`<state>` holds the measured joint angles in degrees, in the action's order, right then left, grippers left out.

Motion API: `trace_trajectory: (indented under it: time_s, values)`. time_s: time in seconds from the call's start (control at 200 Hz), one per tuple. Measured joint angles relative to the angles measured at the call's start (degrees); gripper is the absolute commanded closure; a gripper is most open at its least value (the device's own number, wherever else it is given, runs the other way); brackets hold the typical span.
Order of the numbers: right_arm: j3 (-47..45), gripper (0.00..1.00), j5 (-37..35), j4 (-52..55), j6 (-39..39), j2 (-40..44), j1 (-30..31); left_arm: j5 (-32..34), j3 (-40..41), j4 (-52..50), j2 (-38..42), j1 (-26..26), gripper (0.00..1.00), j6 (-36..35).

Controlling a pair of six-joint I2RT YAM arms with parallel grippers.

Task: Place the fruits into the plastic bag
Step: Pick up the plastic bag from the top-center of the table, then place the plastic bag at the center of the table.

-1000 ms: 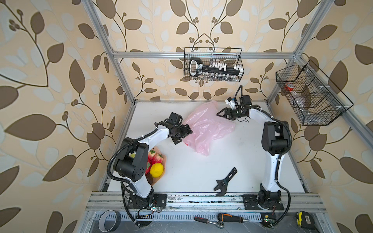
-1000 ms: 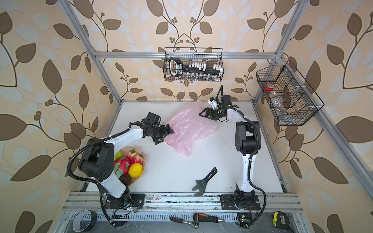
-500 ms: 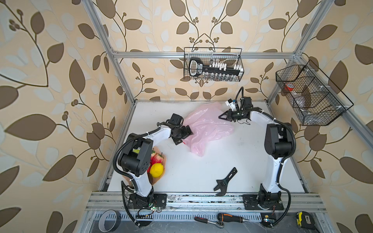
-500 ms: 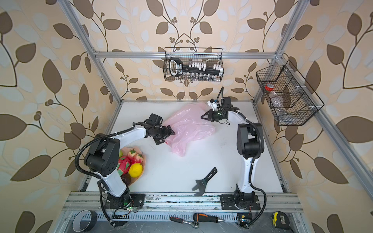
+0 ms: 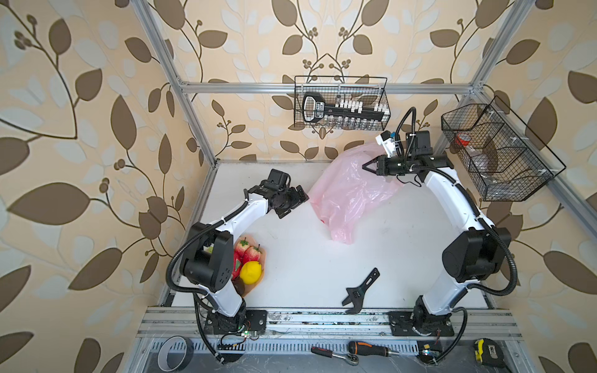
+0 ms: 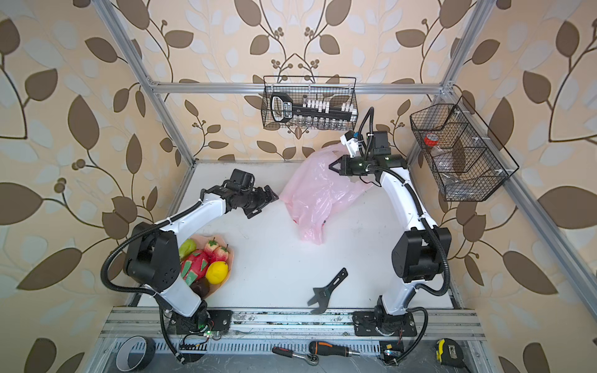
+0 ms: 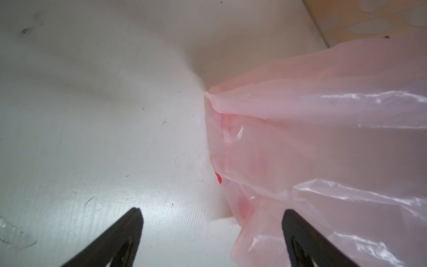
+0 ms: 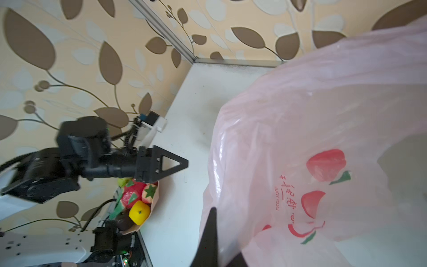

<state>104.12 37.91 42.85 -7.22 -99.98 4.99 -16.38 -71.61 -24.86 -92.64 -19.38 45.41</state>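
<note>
Zero fruits (image 5: 248, 263) bagged: all heaped on peach plate (image 6: 230, 263), lower left in both top views. Upper centre: plastic bag (image 5: 350, 193), hanging from right gripper. Right gripper (image 5: 366, 167) pinched shut on bag's upper edge; left gripper (image 5: 294, 205) gaping, empty, just beside bag. Every transfer remains.

The left arm (image 5: 240, 211) bends out from its base at the near edge of the table (image 5: 307, 258), its end effector (image 5: 293, 204) held low, both fingers (image 7: 129, 231) spread wide and gripping nothing. The right arm (image 5: 449, 193) stretches to the far side, wrist raised. Its end effector (image 5: 368, 168) points across toward the left one, jaws pressed together on the bag (image 5: 349, 197) — the two tips nearly touching.
</note>
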Motion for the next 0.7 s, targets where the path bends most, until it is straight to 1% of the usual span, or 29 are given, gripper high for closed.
trace_trajectory:
  time_s: [0.12, 0.2, 0.265, 0.325, 0.38, 0.46, 0.505, 0.575, 0.63, 0.7]
  values:
    - [4.39, 1.0, -11.61, 5.25, 2.56, 2.54, 2.08, 1.64, 0.0, -3.89, 8.41, 0.0, 0.01, 0.22]
    - [4.81, 1.0, -21.55, 7.21, 3.91, 6.05, 4.28, 2.01, 0.0, -5.73, 15.61, 0.0, 0.01, 0.92]
    - [4.72, 1.0, -30.45, 7.93, 5.09, 9.09, 7.78, 2.67, 0.2, -6.86, 21.18, 0.0, 0.01, 1.57]
    - [4.07, 1.0, -38.18, 7.67, 6.25, 11.85, 12.66, 3.65, 1.33, -7.87, 26.56, 0.0, 0.01, 1.95]
    - [2.36, 1.0, -45.77, 6.67, 7.45, 14.32, 18.8, 4.81, 2.71, -9.16, 31.08, 0.0, 0.01, 2.82]
    - [-1.14, 1.0, -54.29, 4.98, 9.16, 16.46, 27.58, 6.45, 4.68, -11.54, 35.89, 0.0, 0.01, 3.45]
    - [-3.23, 1.0, -59.08, 4.28, 9.9, 16.28, 32.98, 7.26, 5.92, -12.94, 38.05, 0.0, 0.01, 3.76]
    - [-7.08, 1.0, -65.26, 2.8, 10.27, 14.64, 39.28, 8.28, 7.5, -15.21, 40.13, 0.0, 0.01, 4.13]
    - [-11.43, 1.0, -69.22, 1.22, 10.25, 12.94, 43.08, 9.11, 8.39, -16.79, 41.0, 0.0, 0.01, 4.15]
    - [-16.72, 1.0, -72.3, 0.11, 9.75, 9.9, 46.82, 9.7, 9.38, -18.6, 41.66, 0.0, 0.01, 4.15]
